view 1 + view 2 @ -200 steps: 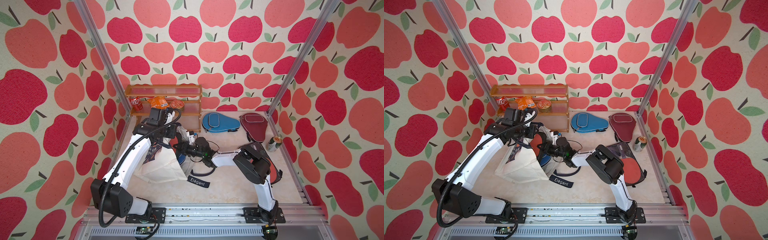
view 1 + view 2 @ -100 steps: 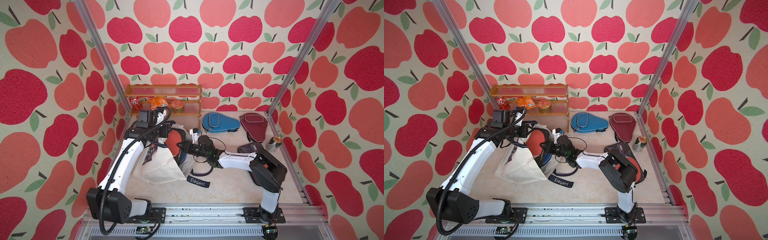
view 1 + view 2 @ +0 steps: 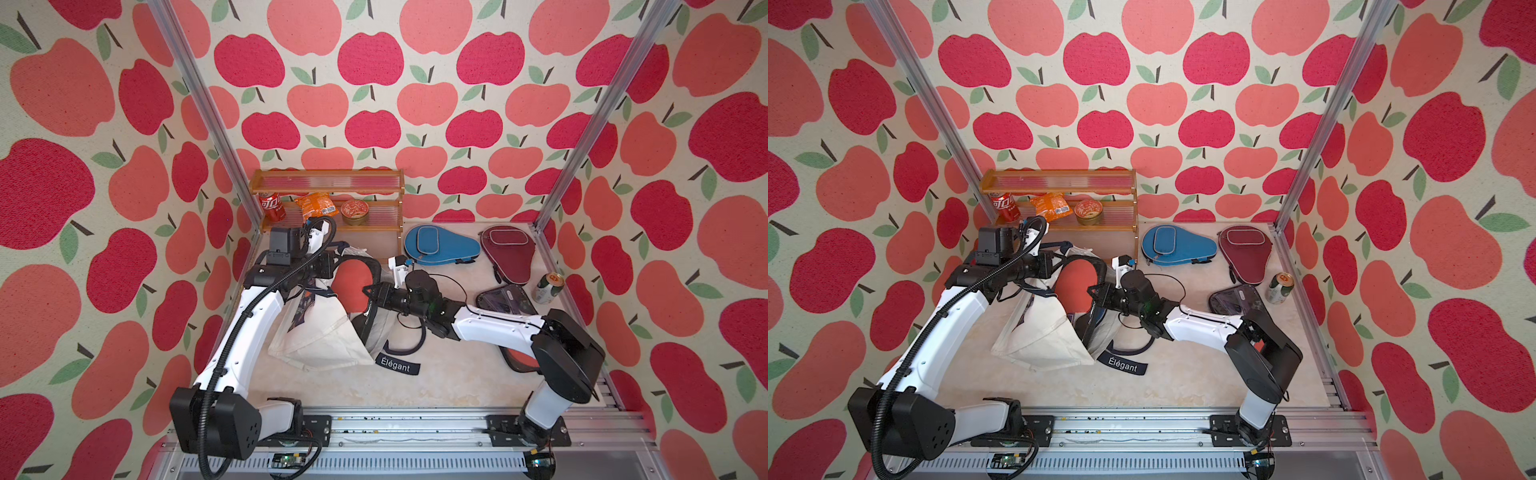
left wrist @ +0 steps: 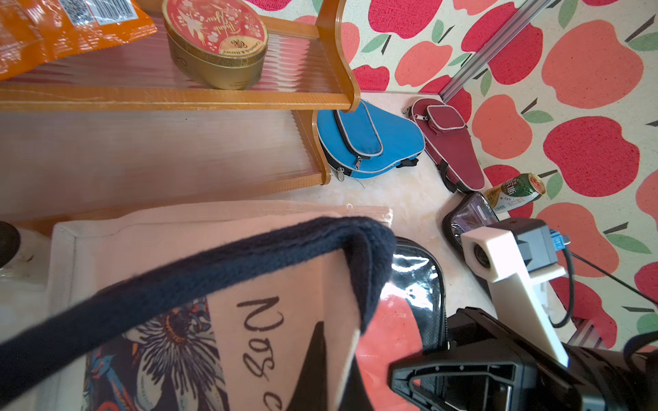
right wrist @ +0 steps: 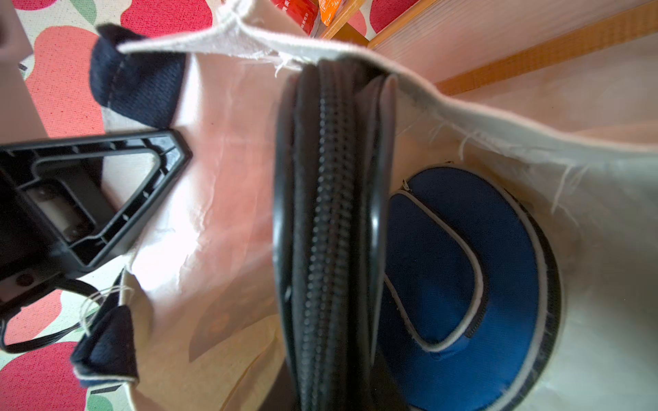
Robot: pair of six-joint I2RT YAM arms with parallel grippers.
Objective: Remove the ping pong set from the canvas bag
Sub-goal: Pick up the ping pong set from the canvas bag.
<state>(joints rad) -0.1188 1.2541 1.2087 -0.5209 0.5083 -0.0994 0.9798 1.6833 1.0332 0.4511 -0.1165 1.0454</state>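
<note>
In both top views, holds the canvas bag [image 3: 320, 336] up by its upper edge, a little left of the frame's centre, with the left end effector [image 3: 332, 270] shut tight on that edge. Grips the ping pong set [image 3: 351, 282], a red bat in a clear case with a black rim, with the right end effector [image 3: 370, 293], closed on that rim with only a small gap between the jaws; has the set standing partly out of the bag mouth, near the frame's centre. Shows also, in the upper right part of the bench [image 3: 436, 386], a blue case [image 3: 436, 245] and a maroon case [image 3: 505, 249] side by side, below them a green can [image 3: 548, 287] just beside a second clear case [image 3: 505, 301], and behind the bag a wooden shelf [image 3: 328, 183]. In the left wrist view, looks past the navy strap [image 4: 213, 270] of the bag onto the set, with a black finger [image 4: 463, 366] of the right end effector touching it. In the right wrist view, looks into the open bag: zipper rim of the set across the middle, a dark blue case [image 5: 463, 277] deeper inside, just beside it.
</note>
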